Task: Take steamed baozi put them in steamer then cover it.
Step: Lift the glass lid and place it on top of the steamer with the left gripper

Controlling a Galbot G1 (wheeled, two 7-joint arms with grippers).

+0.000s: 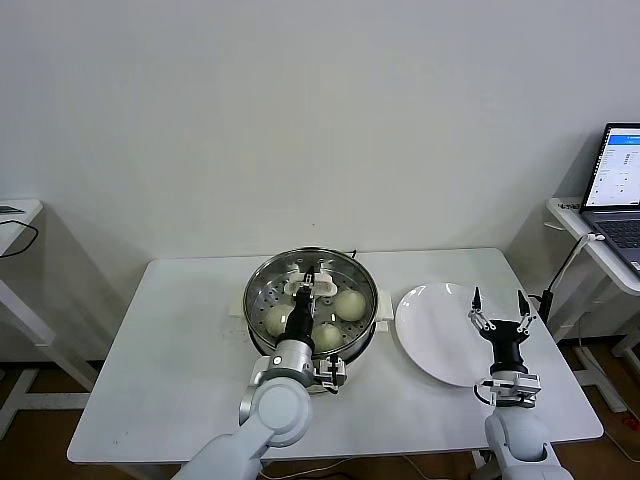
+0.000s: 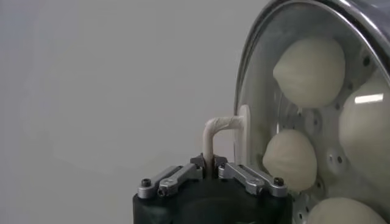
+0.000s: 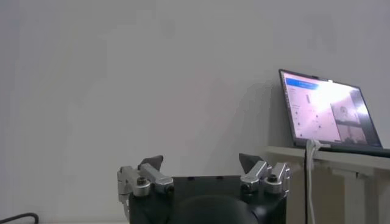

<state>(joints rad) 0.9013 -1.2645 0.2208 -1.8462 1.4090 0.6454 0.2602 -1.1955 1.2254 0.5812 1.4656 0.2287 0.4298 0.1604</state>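
At the middle of the white table (image 1: 180, 350) stands the steamer (image 1: 262, 290), its steel pot on a cream-white base, with the steamed baozi (image 1: 349, 303) lying on the perforated tray inside; three show plainly in the head view and the left wrist view shows four pale buns through glass. The cover (image 1: 345, 262) sits over the pot, its clear glass and metal rim matching the pot's edge. The left gripper (image 1: 307, 290) is above the pot's centre, pinched tight on the cover's small cream-white handle (image 2: 217, 129). Just right of the steamer lies a flat white plate (image 1: 430, 330), bare. The right gripper (image 1: 497, 311) hangs over the plate's right side, fingers spread wide and holding nothing. A laptop (image 1: 615, 185) sits on a side table at far right.
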